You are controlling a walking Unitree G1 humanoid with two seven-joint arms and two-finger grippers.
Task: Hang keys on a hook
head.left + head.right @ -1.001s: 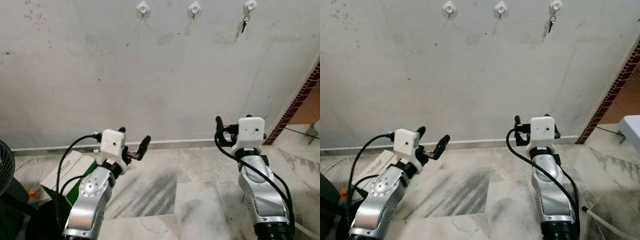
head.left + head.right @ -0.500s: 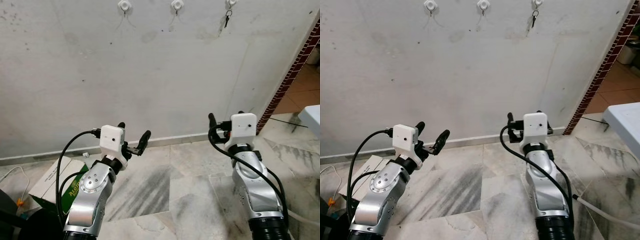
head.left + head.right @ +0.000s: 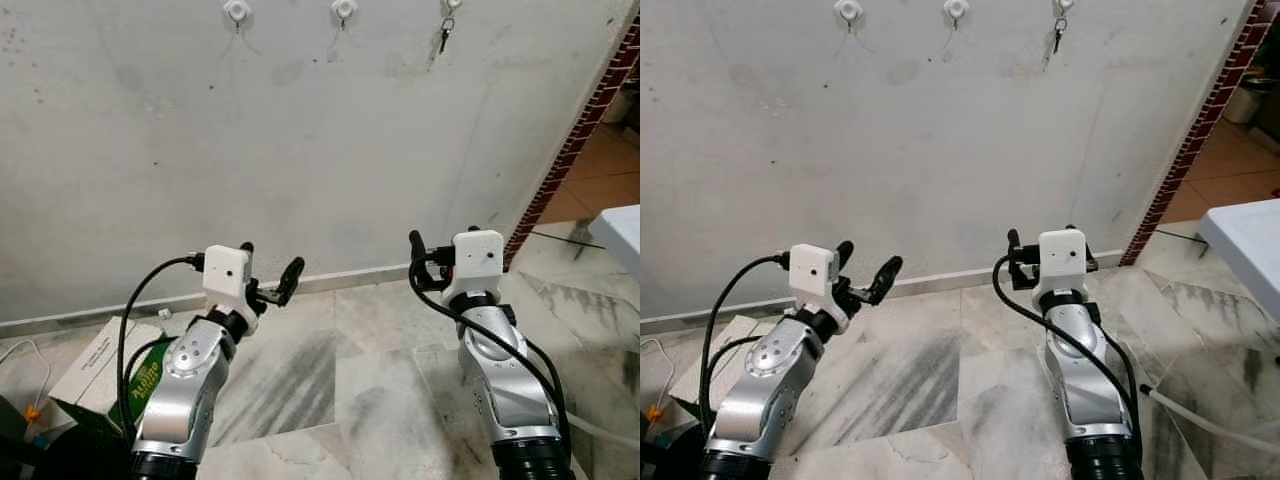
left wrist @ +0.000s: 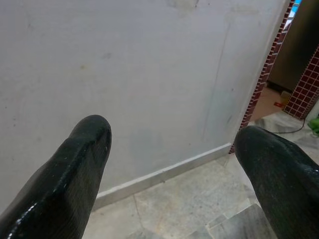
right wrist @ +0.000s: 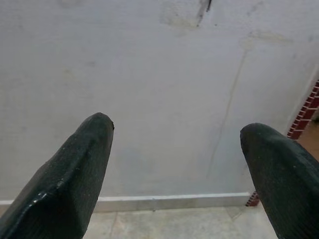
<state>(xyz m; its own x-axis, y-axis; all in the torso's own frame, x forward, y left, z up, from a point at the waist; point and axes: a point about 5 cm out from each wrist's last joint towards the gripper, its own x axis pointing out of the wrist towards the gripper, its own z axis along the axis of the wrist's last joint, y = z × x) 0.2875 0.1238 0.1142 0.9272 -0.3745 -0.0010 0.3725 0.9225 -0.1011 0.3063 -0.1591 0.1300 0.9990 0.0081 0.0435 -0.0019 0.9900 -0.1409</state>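
Observation:
Three white hooks sit high on the grey wall: the left hook (image 3: pixel 237 10), the middle hook (image 3: pixel 344 8) and the right hook (image 3: pixel 452 3). A small dark key (image 3: pixel 443 38) hangs from the right hook; its tip (image 5: pixel 209 5) also shows in the right wrist view. My left gripper (image 3: pixel 270 266) is raised low before the wall, open, nothing between its fingers (image 4: pixel 75 169). The right gripper (image 3: pixel 443 240) is held at about the same height, well below the key, open and empty, its fingers (image 5: pixel 75 169) pointing at the wall.
A green and white cardboard box (image 3: pixel 100 370) lies on the marble floor by my left arm. A red tiled pillar (image 3: pixel 590 110) ends the wall on the right, with a white table edge (image 3: pixel 1250 225) and a white hose (image 3: pixel 1210 420) beyond it.
The camera has moved, so hooks and key have slid left and up in the picture and the pillar shows more. Both grippers stay open and raised.

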